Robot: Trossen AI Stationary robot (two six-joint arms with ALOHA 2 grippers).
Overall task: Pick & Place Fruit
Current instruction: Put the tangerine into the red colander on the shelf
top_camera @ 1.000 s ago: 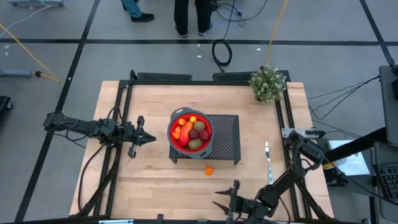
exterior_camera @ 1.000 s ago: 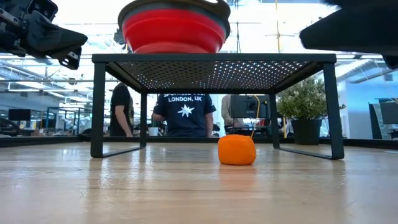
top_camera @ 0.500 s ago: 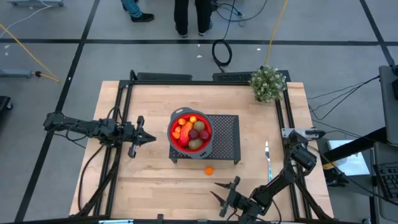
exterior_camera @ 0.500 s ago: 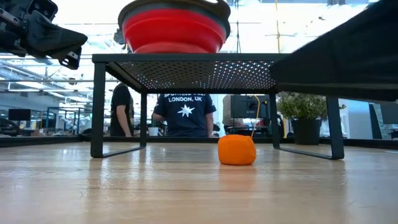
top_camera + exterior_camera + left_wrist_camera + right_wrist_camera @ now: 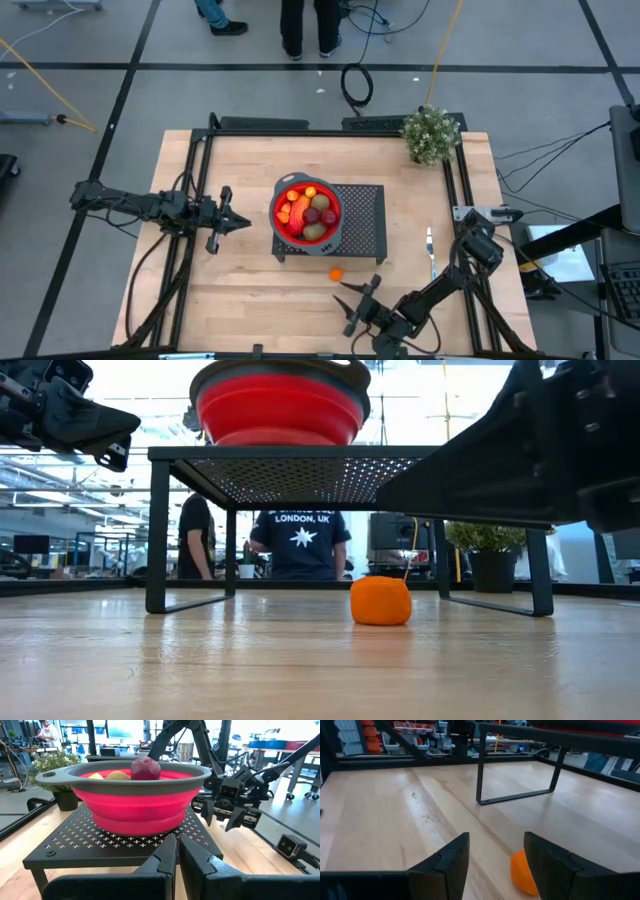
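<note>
right gripper (image 5: 350,303): low over the table at 6 o'clock of the orange ball (image 5: 335,273), arm stretched flat, jaws parted, empty | ball on the wood at 6 o'clock of the black rack (image 5: 365,225) | left gripper (image 5: 240,222): at 9 o'clock of the red bowl (image 5: 280,232), fingers closed, empty | other fruit (image 5: 308,212) in bowl on rack

A potted plant (image 5: 431,134) stands at the table's (image 5: 240,290) corner.
</note>
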